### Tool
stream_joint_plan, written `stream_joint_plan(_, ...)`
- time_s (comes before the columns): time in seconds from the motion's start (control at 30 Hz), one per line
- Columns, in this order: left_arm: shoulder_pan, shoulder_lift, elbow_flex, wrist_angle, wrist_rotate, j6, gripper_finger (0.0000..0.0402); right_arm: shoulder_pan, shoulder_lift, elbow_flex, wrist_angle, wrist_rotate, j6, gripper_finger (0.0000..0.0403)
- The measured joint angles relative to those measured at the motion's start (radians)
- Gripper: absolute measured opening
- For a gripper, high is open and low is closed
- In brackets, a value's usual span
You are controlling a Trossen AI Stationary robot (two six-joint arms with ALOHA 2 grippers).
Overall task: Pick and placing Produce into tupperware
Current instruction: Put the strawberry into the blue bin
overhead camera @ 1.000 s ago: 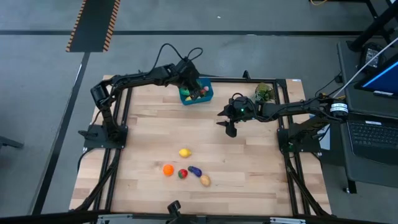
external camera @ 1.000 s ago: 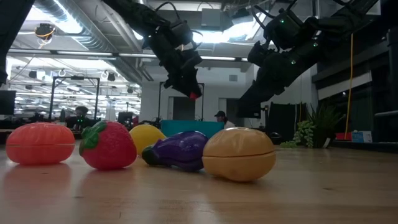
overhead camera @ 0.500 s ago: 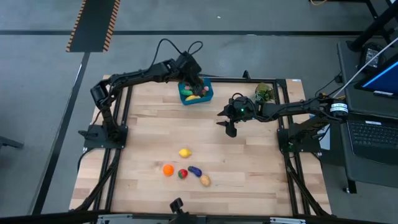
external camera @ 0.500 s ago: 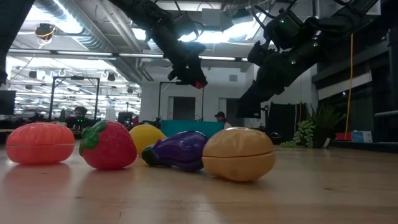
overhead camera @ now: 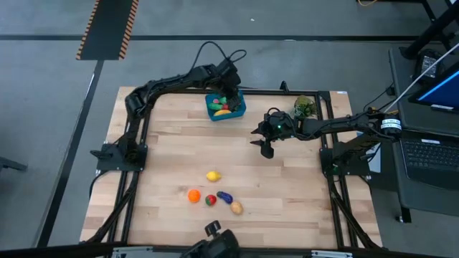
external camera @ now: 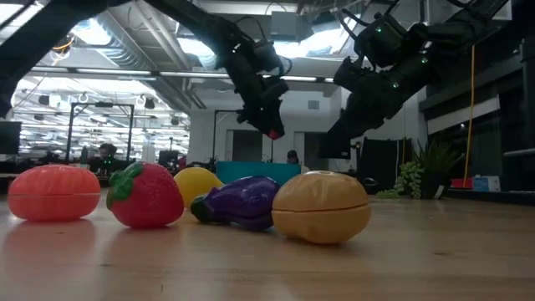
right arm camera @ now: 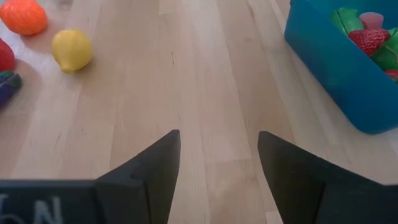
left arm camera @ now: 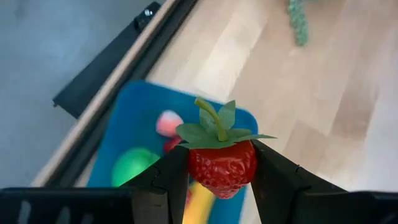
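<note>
Small blue rectangular plastic tupperware (overhead camera: pixel 226 108) at table's 12 o'clock edge; inside: yellow banana (overhead camera: pixel 223 112), green round piece (left arm camera: pixel 131 164), pink piece (left arm camera: pixel 168 122), red textured strawberry (right arm camera: pixel 369 40).

Left gripper (left arm camera: pixel 219 177) above tupperware, jaws clamped on red toy strawberry with green leaves (left arm camera: pixel 222 163), berry dead centre between fingers, hanging in air.

Right gripper (right arm camera: pixel 217 155) at 2 o'clock of table centre, jaws apart, empty.

Yellow lemon (overhead camera: pixel 212 175), orange (overhead camera: pixel 193 195), second strawberry (overhead camera: pixel 210 200), purple eggplant (overhead camera: pixel 225 197), tan potato (overhead camera: pixel 236 208) clustered at 6 o'clock.
</note>
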Motion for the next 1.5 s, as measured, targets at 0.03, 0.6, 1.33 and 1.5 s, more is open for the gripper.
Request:
stream_joint_plan(0.03,0.000,0.014,0.019,-0.008,-0.002,0.008,0.0134,0.000,0.000,0.000,0.000,0.000,-0.005,0.0218)
stream_joint_plan(0.6,0.002,0.101,0.069,-0.030,0.027,0.036,0.0134,-0.001,0.000,0.000,0.006,0.000,-0.021,0.0218)
stream_joint_plan(1.33,-0.004,0.137,0.070,-0.013,0.046,0.036,0.0134,-0.001,0.000,0.000,-0.001,0.000,-0.017,0.0218)
stream_joint_plan(1.5,-0.003,0.181,0.069,0.001,0.054,0.036,0.0134,-0.001,0.000,0.000,-0.002,-0.001,-0.001,0.0218)
